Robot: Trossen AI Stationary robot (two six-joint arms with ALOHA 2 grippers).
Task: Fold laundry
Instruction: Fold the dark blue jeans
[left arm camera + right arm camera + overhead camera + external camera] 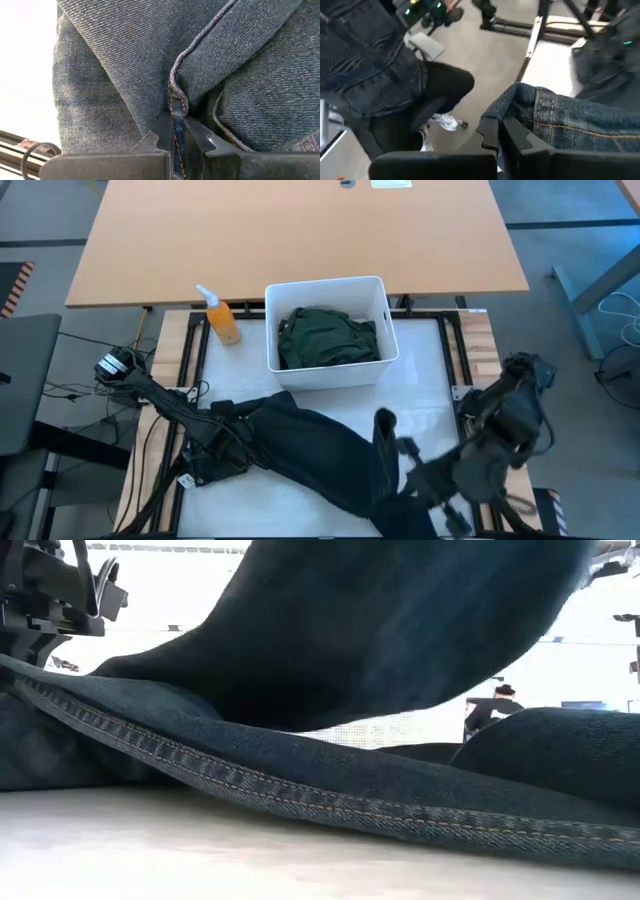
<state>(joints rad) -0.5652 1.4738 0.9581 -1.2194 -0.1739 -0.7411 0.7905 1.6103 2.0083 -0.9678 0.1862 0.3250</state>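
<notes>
Long dark blue denim trousers [320,448] stretched slantwise across the white worktop [425,380], just in front of the white rectangular plastic bin [328,290] holding a crumpled dark green cloth garment [328,337]. Left pincer [175,131] clamped tight on a stitched seam at the trousers' left end. Right pincer [499,131] pinched onto a leg's hem edge by the worktop's near right side. Orange spray bottle [221,317] standing left of the bin.

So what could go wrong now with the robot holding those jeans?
The right gripper pinches only the very edge of the jeans, so the denim might slip out. The left gripper is shut on a thick seam, which could also pull free. The jeans lie close to the white bin, so dragging them might nudge it.
</notes>
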